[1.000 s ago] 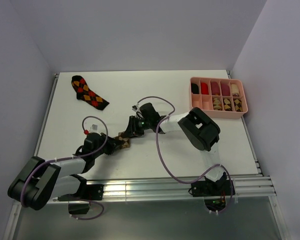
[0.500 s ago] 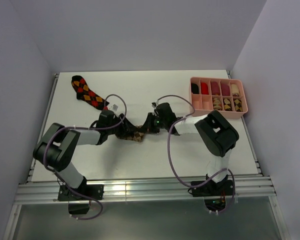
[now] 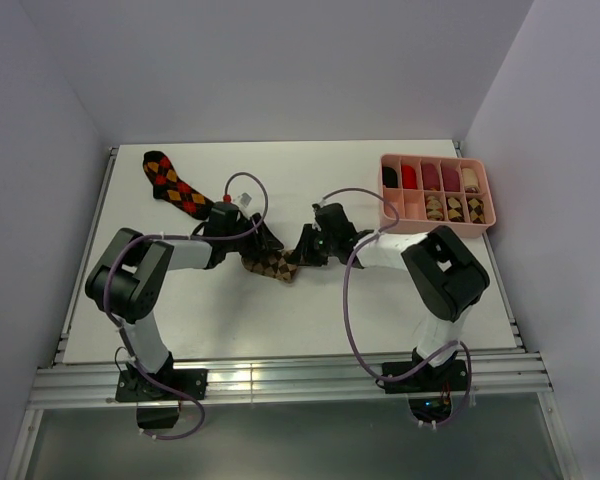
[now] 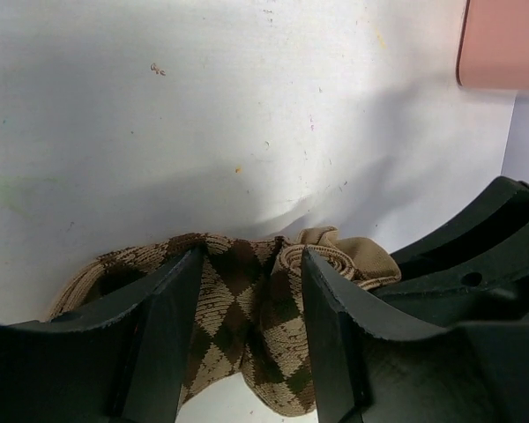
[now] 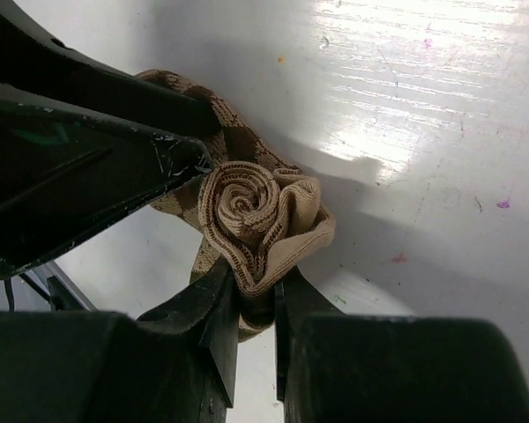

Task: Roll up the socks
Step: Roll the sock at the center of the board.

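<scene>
The tan-brown-cream argyle sock (image 3: 273,265) lies mid-table, one end wound into a tight spiral roll (image 5: 249,214). My right gripper (image 5: 257,300) is shut on that rolled end, low on the table (image 3: 303,249). My left gripper (image 4: 251,264) is open, its fingers (image 4: 172,335) standing either side of the sock's flat patterned part (image 4: 238,317), just left of the roll (image 4: 331,260); from above it sits at the sock's left end (image 3: 262,243). The black-red-orange sock (image 3: 176,183) lies flat at the back left. The third sock is not seen loose.
A pink compartment tray (image 3: 437,218) at the back right holds plain rolled socks and some argyle rolls; its corner shows in the left wrist view (image 4: 507,44). The two grippers are almost touching over the sock. Grey walls stand on three sides.
My left arm shifted right and back with the tan sock and now straddles it. My right gripper, holding the rolled end, shifted right and slightly back.
</scene>
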Controlling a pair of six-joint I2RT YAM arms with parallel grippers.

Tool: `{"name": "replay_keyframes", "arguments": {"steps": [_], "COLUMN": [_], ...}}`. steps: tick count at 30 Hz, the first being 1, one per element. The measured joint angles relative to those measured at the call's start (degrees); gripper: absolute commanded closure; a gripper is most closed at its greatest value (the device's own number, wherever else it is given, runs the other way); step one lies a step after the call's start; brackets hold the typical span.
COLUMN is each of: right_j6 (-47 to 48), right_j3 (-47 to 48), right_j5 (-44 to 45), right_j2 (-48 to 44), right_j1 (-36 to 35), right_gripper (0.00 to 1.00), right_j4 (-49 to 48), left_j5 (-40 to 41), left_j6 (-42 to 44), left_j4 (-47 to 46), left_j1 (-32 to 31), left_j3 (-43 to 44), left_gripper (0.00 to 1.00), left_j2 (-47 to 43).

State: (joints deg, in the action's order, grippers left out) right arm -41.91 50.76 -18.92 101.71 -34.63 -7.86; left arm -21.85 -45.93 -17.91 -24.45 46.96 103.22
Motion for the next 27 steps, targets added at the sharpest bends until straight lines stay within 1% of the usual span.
{"name": "replay_keyframes", "arguments": {"steps": [5, 7, 8, 10, 13, 17, 21, 27], "right_j6": [0.0, 0.0, 0.0, -0.2, -0.2, -0.1, 0.2, 0.4], "right_j3": [2.4, 3.7, 4.3, 5.6, 8.0, 11.8, 14.4, 16.1], "right_j5": [0.2, 0.2, 0.2, 0.2, 0.2, 0.7, 1.1, 1.0], "right_j2": [1.0, 1.6, 1.8, 2.4, 3.4, 4.7, 5.9, 6.7], "right_j1": [0.0, 0.0, 0.0, 0.0, 0.0, -0.2, -0.5, -0.6], "right_gripper": [1.00, 1.00, 1.00, 1.00, 1.00, 1.00, 1.00, 1.00], "right_j4": [3.6, 5.2, 6.2, 8.2, 11.3, 16.7, 20.4, 22.6], "left_j5": [0.3, 2.9, 5.2, 10.0, 18.4, 27.0, 35.6, 45.0], "left_j6": [1.5, 2.9, 3.9, 6.3, 8.9, 10.8, 12.0, 13.3], "left_j4": [-2.4, -2.5, -1.9, -0.2, 1.4, 2.7, 5.6, 11.3], "left_j1": [-0.1, -0.7, -1.2, -3.0, -8.7, -16.8, -23.8, -31.6], "left_j3": [-1.9, -4.0, -5.2, -6.6, -7.3, -7.8, -7.8, -5.5], "left_gripper": [0.41, 0.38, 0.35, 0.32, 0.31, 0.30, 0.31, 0.32], "left_j2": [-1.1, -3.9, -6.1, -10.7, -17.7, -23.5, -23.4, -16.8]}}
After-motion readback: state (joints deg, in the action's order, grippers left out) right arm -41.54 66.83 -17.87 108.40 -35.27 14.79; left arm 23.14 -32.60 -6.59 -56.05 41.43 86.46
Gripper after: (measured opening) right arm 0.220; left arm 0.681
